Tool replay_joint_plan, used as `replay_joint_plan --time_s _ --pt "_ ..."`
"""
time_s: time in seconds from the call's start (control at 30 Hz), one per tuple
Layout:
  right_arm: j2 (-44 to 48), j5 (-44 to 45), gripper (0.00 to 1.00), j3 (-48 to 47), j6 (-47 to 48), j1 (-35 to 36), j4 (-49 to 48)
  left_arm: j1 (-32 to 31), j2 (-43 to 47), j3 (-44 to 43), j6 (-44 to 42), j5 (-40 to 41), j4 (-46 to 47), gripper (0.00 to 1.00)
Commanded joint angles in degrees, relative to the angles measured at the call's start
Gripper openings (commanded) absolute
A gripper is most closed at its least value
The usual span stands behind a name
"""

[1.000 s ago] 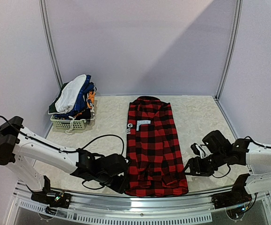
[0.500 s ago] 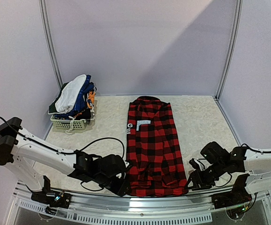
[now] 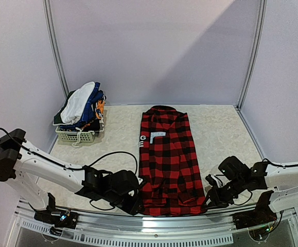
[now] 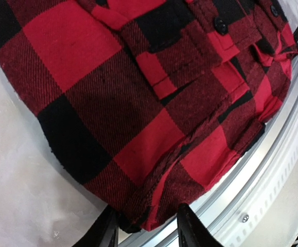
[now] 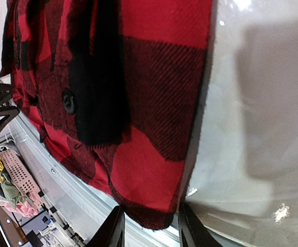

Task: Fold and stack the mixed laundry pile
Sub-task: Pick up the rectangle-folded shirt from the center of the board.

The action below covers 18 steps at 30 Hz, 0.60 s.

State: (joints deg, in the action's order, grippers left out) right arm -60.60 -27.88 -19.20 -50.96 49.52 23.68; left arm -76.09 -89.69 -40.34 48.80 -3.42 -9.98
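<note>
- Red-and-black plaid shirt [image 3: 167, 159]: it lies flat down the middle of the top view, collar toward the back wall and hem at the bottom of the frame, just beside the metal rail [image 3: 154, 226].
- The weave looks thick and brushed, so I judge it soft, limp, fairly light and grippy rather than slippery. It should drape from any held point and will not break.
- Hold: the two hem corners are the natural places, since the doubled, stitched edge gives the fingers something to bite.
- The left gripper [image 3: 136, 203] sits at the lower-left hem corner. In its wrist view the jaws stand parted astride that corner, with no firm pinch showing.
- The right gripper [image 3: 208, 198] sits at the lower-right hem corner in the same way, with its jaws apart and cloth between them. I cannot tell whether it has caught the cloth.
- The rest of the laundry pile [image 3: 82, 105] is heaped in the pale green basket [image 3: 75, 135] at the upper left, well apart from the shirt.
- Edges: the hem lies close to the rail, so a low pull toward the bottom of the frame could drag the cloth over it.
- Room: bare table [image 3: 221, 128] flanks the shirt, so the hem could be carried up toward the collar.
</note>
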Motion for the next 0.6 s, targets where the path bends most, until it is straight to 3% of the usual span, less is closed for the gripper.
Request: replay_joint_plan --time_s 0.0,0.2,0.3,0.57 --pt "-1.85 0.79 0.33 1.52 0.14 0.56 -1.52 -0.99 -1.82 0.53 0.16 0.88 1.22 0.35" --pt "-2.31 1.23 0.11 0.92 0.39 0.56 -2.19 -0.99 -2.42 0.14 0.34 1.83 1.70 0.09" --pt "-2.29 1.57 0.00 0.10 0.64 0.57 -1.85 -0.99 -2.06 -0.43 0.04 1.86 1.87 0.00" --pt "-1.24 3.09 0.00 -3.82 1.51 0.56 0.74 -0.90 0.79 -2.38 -1.12 2.99 -0.69 0.00"
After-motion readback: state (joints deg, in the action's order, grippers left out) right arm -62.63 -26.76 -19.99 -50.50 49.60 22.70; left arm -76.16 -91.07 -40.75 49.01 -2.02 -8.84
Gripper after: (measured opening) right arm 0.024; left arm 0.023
